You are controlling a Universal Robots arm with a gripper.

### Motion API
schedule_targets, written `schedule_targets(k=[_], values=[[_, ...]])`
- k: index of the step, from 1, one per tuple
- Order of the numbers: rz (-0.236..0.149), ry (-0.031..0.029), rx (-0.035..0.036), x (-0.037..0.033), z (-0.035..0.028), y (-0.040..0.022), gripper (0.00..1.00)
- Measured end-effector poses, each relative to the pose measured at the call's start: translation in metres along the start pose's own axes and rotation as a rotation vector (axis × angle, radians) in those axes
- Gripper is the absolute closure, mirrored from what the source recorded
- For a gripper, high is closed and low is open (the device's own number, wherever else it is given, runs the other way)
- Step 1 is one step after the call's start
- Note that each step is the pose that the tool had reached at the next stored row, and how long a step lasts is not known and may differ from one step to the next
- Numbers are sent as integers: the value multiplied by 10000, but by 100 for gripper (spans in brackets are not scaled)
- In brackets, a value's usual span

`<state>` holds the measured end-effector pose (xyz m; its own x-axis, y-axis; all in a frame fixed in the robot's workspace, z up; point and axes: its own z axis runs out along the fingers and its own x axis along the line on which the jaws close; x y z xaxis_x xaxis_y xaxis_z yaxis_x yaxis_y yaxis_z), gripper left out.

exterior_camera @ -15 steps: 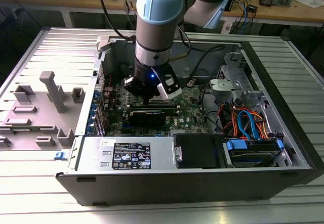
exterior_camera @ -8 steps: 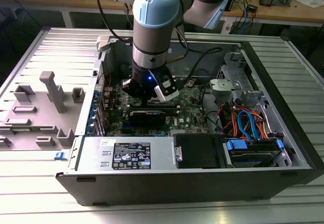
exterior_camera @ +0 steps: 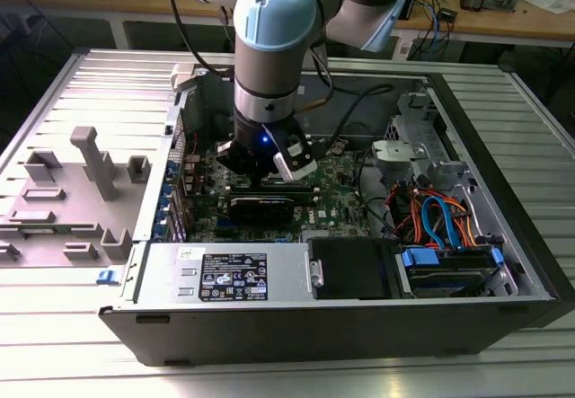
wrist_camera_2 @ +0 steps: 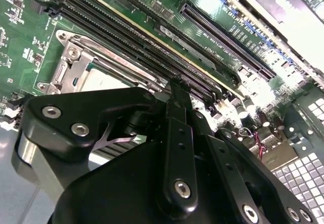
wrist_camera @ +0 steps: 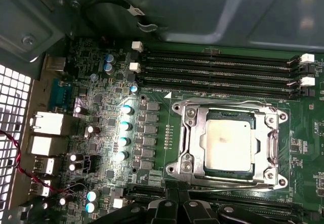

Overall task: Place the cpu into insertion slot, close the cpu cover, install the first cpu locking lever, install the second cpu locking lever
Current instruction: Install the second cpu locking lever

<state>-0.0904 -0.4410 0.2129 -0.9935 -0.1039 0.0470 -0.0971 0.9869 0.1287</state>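
You see the arm reaching down into the open computer case (exterior_camera: 503,236), which lies on its side on the ribbed metal tabletop (exterior_camera: 81,92). The end effector (exterior_camera: 267,166) hangs just above the green motherboard (exterior_camera: 346,191) in the exterior view.

In the first wrist view, locate the cpu (wrist_camera: 228,144): its dull silver top sits flat inside the insertion slot (wrist_camera: 229,174), square to the rim. The cpu cover (wrist_camera: 272,148) lies down over it, its metal frame surrounding the chip on all sides, with the chip top showing through the cut-out. A thin locking lever (wrist_camera: 223,185) runs along the edge of the frame nearest the end effector; you cannot tell whether it is latched. Four long black RAM slots (wrist_camera: 217,67) run parallel just beside the far edge of the socket. A row of capacitors (wrist_camera: 124,133) stands near the socket, on the side toward the rear ports (wrist_camera: 45,123).

In the second wrist view, the black end effector linkage (wrist_camera_2: 174,148) covers part of the socket; the cpu cover corner (wrist_camera_2: 71,64) and a strip of the cpu top (wrist_camera_2: 101,82) show beside it. The fingers appear drawn together with nothing between them, tips just at the socket edge near the RAM slots (wrist_camera_2: 126,37).
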Motion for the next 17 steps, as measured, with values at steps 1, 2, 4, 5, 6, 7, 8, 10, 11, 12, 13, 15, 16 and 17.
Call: schedule_targets(k=[1, 2, 4, 5, 6, 7, 8, 10, 11, 12, 13, 15, 16, 17], values=[[-3, -12, -4, 7, 4, 0, 89], [-5, -36, -8, 25, 10, 1, 89], [-9, -49, -9, 31, 13, 3, 89], [-9, -53, -15, 31, 14, 5, 89], [-9, -60, -25, 32, 17, 8, 89], [-11, -72, -31, 31, 20, 9, 89], [-15, -113, -27, 31, 26, 10, 89], [-23, -162, -26, 29, 36, 13, 89], [-29, -198, -22, 29, 44, 15, 89], [-34, -226, -17, 32, 48, 16, 89], [-38, -247, -18, 38, 52, 17, 89], [-43, -269, -17, 49, 54, 18, 89], [-44, -275, -21, 57, 54, 18, 89], [-47, -283, -30, 62, 56, 19, 89]])
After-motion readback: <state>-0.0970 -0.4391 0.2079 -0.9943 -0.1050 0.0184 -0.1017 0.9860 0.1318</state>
